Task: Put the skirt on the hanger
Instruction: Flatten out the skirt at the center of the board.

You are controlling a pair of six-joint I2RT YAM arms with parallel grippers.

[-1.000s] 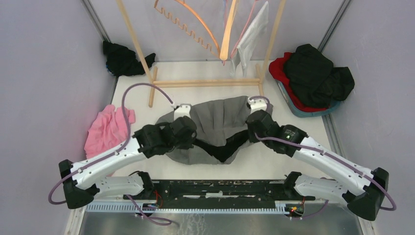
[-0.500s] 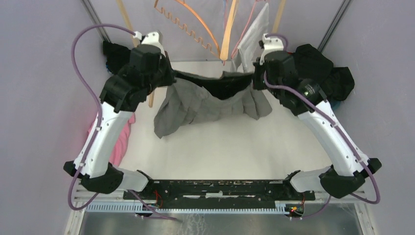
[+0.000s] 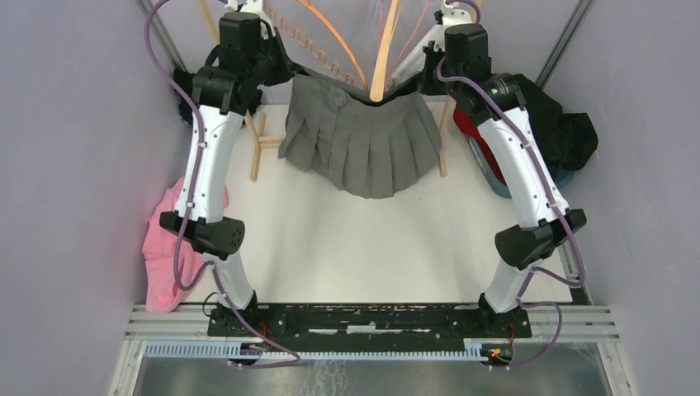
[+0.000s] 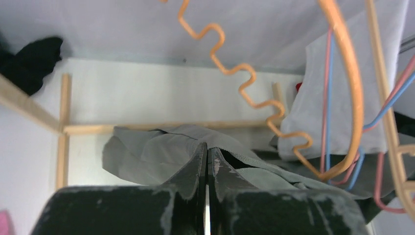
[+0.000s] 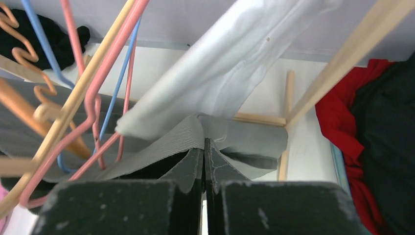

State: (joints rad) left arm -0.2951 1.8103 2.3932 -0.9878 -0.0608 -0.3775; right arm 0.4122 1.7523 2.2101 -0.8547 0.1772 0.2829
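Note:
A grey pleated skirt (image 3: 363, 148) hangs spread in the air in front of the wooden rack, its waistband stretched between my two grippers. My left gripper (image 3: 285, 76) is shut on the waistband's left end, and the wrist view shows the fingertips (image 4: 207, 147) pinching grey cloth (image 4: 147, 154). My right gripper (image 3: 423, 78) is shut on the right end (image 5: 204, 142), under a hanging white garment (image 5: 225, 68). The orange hanger (image 3: 380, 62) hangs between the arms, its lower tip at the middle of the waistband. Its wavy edge (image 4: 235, 73) runs just above the skirt.
Pink (image 5: 98, 83) and blue (image 5: 117, 93) wire hangers crowd beside the orange one. The wooden rack's foot (image 3: 264, 140) stands behind the skirt. A pink cloth (image 3: 169, 239) lies at the left, a black cloth (image 3: 183, 103) in the far left corner, and a red and black pile (image 3: 561, 132) at the right.
Both arms have lifted the skirt off the table, up and back to the rack. It now hangs flat by its waistband at the orange hanger.

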